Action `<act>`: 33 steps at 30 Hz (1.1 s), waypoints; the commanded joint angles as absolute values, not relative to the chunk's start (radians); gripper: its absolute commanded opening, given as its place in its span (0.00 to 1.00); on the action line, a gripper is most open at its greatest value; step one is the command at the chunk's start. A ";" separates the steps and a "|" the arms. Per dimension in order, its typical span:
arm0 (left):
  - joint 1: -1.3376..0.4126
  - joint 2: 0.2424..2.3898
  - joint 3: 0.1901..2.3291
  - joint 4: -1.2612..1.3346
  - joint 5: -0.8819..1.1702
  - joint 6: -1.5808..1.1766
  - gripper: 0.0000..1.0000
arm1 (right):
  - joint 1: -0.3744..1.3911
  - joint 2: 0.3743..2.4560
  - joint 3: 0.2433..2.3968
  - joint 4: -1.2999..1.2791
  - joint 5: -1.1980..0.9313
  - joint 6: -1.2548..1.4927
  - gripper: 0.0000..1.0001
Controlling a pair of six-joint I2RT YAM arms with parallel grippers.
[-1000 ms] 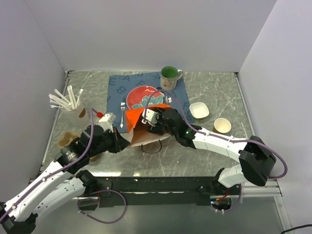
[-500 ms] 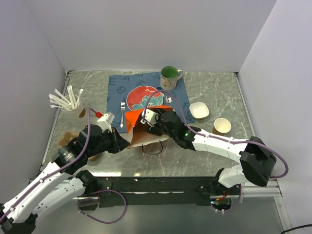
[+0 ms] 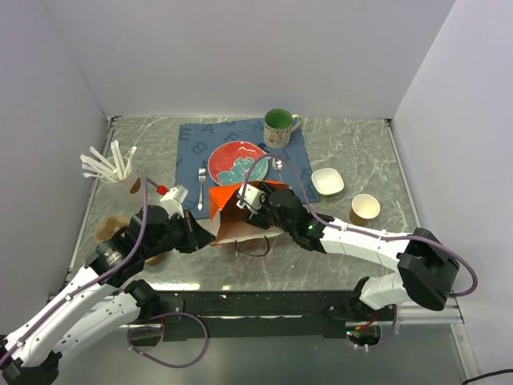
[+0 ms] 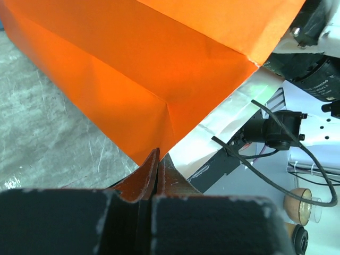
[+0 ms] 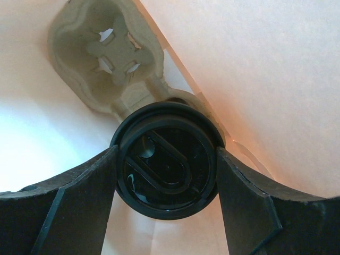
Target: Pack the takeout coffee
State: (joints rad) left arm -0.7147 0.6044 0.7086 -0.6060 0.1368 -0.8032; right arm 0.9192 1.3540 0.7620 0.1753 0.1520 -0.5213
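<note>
Right hand (image 3: 250,200): reaches into the open mouth of the orange paper bag (image 3: 223,196), which stands near the middle of the counter (image 3: 353,152), just in front of the red plate (image 3: 236,160).

Right wrist view: the takeout coffee (image 5: 167,167) sits between the two dark fingers (image 5: 74,202). Both press against the rim of its round black lid, one on each side, so the hand is closed on the cup. The cup is upright, lid toward the camera, and inside the bag with pale paper walls on all sides. A moulded pulp cup tray (image 5: 98,53) lies in the bag just beyond the cup. Its near edge is hidden under the lid, and it cannot be told whether the cup is seated in a pocket.

Left hand (image 4: 158,159): fingers pinched narrow on the near left corner of the bag's top rim, paper caught between them.

Elsewhere on the counter:
- a green mug (image 3: 278,124) at the far edge of the blue mat (image 3: 192,144)
- a white bowl (image 3: 327,181)
- a lidless tan cup (image 3: 365,208) to the right, well apart from the bag
</note>
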 commanded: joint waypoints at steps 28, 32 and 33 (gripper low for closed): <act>-0.718 0.620 0.724 -0.606 0.156 -0.801 0.01 | 0.890 1.331 0.796 0.129 0.176 -0.500 0.92; -0.718 0.621 0.727 -0.607 0.152 -0.801 0.01 | 0.884 1.310 0.802 0.107 0.157 -0.508 0.91; -0.718 0.621 0.729 -0.610 0.150 -0.799 0.01 | 0.881 1.301 0.804 0.098 0.149 -0.515 0.91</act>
State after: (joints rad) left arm -0.7147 0.6189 0.6926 -0.5854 0.1429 -0.8066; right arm 0.9085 1.3617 0.7612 0.1505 0.1459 -0.5102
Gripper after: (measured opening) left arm 0.017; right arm 0.912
